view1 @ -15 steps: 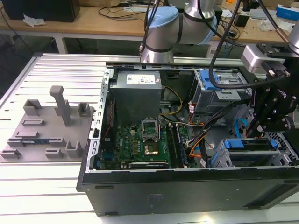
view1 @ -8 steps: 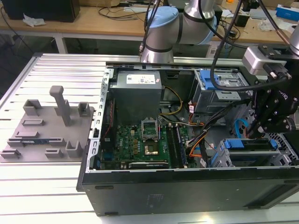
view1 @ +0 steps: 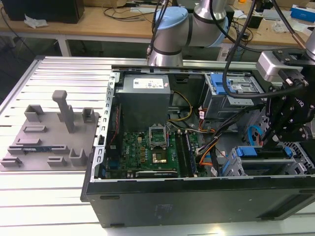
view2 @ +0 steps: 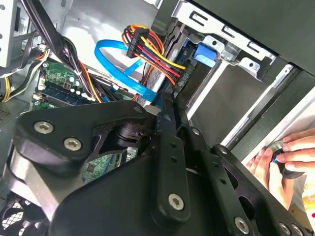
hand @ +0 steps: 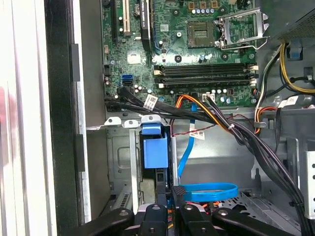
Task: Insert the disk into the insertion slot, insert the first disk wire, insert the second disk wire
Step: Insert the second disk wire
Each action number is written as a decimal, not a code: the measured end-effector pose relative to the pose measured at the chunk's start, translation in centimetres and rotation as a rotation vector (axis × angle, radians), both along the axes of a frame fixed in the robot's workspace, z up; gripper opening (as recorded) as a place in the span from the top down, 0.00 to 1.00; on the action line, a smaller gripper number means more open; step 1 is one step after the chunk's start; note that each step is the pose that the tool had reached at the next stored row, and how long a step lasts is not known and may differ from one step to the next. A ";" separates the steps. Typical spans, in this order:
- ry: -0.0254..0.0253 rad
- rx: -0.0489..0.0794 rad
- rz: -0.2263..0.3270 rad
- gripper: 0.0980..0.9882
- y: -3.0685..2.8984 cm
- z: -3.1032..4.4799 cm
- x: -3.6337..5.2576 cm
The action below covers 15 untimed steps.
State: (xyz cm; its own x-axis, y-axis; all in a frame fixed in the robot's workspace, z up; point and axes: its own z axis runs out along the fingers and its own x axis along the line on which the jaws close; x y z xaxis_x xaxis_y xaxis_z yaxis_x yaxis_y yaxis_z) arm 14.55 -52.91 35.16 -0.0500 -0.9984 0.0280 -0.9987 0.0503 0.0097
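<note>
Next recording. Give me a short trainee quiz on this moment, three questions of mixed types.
1. True or false: the computer case lies with its side open, and the motherboard is exposed.
2. In the first wrist view, what colour is the flat cable looping beside the tool? A red, B blue, C white.
3. Fill in: the grey fixture plate lies on the exterior view's ___ of the case.

Key: 1 true; 2 B; 3 left.
</note>
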 end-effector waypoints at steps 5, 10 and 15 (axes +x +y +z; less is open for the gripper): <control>0.0000 0.000 0.000 0.93 -0.05 -0.04 0.08; 0.0000 0.000 0.000 0.93 -0.05 -0.09 0.15; 0.0000 0.000 0.000 0.93 -0.05 -0.17 0.21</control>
State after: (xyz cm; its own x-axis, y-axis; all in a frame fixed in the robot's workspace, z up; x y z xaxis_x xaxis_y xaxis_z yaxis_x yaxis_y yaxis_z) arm 14.76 -52.96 34.99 -0.0502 -0.9983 0.0280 -0.9987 0.0505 0.0097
